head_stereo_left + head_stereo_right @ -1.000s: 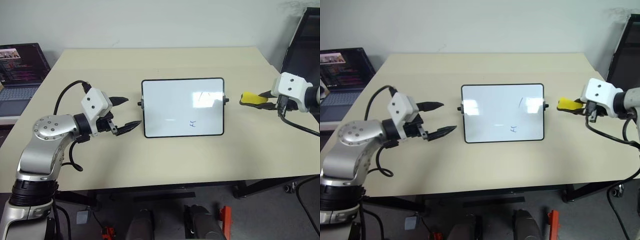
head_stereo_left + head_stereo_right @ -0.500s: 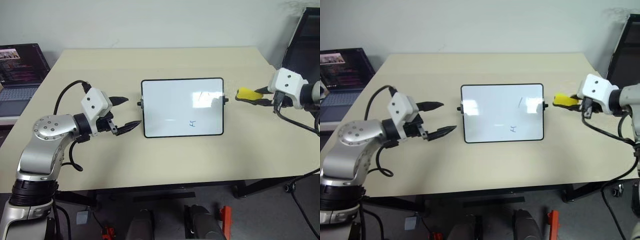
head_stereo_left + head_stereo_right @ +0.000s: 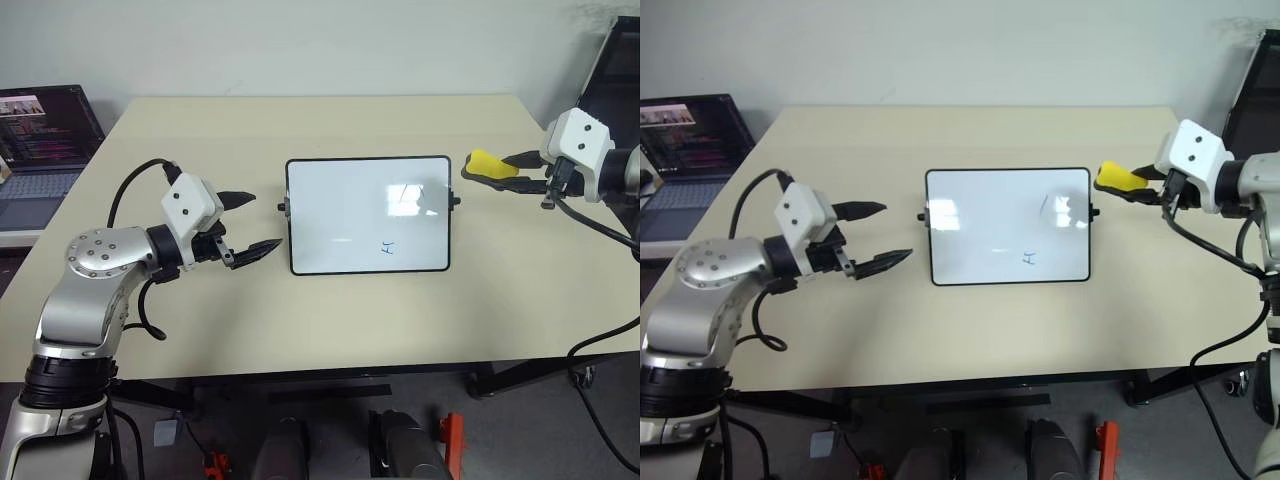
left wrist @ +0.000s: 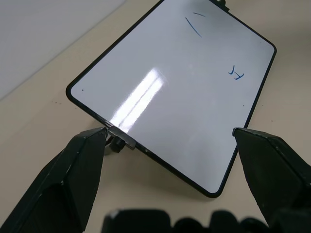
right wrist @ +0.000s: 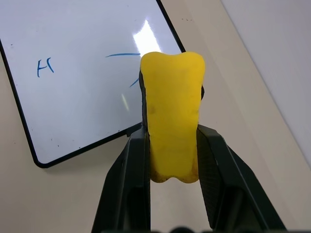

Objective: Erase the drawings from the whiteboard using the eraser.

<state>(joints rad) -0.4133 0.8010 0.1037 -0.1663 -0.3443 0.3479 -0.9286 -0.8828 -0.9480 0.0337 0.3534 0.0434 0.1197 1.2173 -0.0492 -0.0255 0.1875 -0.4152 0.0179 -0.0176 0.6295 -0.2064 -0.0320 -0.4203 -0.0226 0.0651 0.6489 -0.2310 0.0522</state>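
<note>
The whiteboard (image 3: 368, 214) lies flat in the middle of the table, white with a thin black frame. Blue drawings mark it: a small letter-like scribble (image 3: 386, 248) near its front edge and thin strokes (image 3: 405, 192) toward its right end. My right gripper (image 3: 500, 170) is shut on the yellow eraser (image 3: 487, 164), held in the air just off the board's right short side. In the right wrist view the eraser (image 5: 172, 124) sits between the two fingers above the board's corner. My left gripper (image 3: 250, 224) stands open just left of the board, its fingers apart either side of the board's near edge (image 4: 121, 136).
An open laptop (image 3: 45, 135) sits at the far left beyond the table. A dark frame (image 3: 610, 70) stands at the far right behind my right arm. The tan table (image 3: 330, 320) stretches wide around the board.
My right gripper has lifted the eraser and carried it left, closer to the board's right edge. The left gripper has stayed where it was.
</note>
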